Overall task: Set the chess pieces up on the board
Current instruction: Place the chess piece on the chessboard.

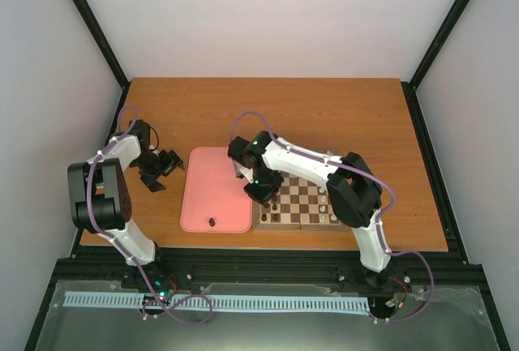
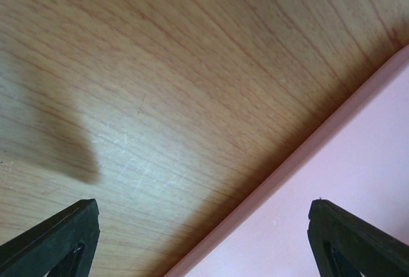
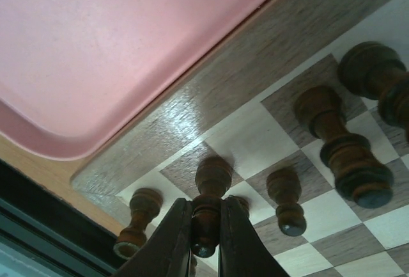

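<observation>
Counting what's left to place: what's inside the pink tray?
One dark chess piece lies near the pink tray's near edge. The right arm covers its right rim, so anything there is hidden.

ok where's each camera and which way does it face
Top external: above and behind, looking down at the table; left arm and right arm show.
Left wrist: on the left arm, facing bare wood and the pink tray edge; open left tool shows.
Right wrist: on the right arm, facing the chessboard corner; right tool shut on a dark chess piece.
All three show the tray.
</observation>
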Robot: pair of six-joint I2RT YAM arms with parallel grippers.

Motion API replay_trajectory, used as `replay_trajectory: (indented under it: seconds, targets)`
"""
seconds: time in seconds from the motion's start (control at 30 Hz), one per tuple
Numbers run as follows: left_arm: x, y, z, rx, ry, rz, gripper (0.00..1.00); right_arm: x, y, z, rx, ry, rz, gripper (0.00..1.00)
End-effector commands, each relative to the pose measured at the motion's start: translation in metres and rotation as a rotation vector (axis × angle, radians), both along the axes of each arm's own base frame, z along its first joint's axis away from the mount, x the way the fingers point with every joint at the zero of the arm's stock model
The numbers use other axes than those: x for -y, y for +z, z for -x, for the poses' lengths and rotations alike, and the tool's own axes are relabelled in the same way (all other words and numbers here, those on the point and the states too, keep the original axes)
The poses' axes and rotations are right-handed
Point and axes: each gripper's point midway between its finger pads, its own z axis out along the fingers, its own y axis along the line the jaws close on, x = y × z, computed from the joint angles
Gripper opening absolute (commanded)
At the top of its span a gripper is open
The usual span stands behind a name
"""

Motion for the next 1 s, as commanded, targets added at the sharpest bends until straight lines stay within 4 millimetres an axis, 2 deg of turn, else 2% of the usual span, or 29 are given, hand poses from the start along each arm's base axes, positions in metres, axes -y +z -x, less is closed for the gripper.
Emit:
replay_trajectory:
  seconds: [0.0,0.63,0.97]
  targets:
    - [-0.002,0.005,-0.008,0.032,-0.011,-0.008,1.0,0.004,0.012,-0.013,0.07,-0.012,-0.022,0.03]
    - [-0.003,0.006,-0.008,0.034,-0.013,-0.013,1.0,0.001,0.012,-0.032,0.109,-0.032,-0.033,0.03]
    - [-0.003,0.006,-0.008,0.033,-0.014,-0.014,1.0,-0.002,0.008,-0.029,0.082,-0.028,-0.044,0.03]
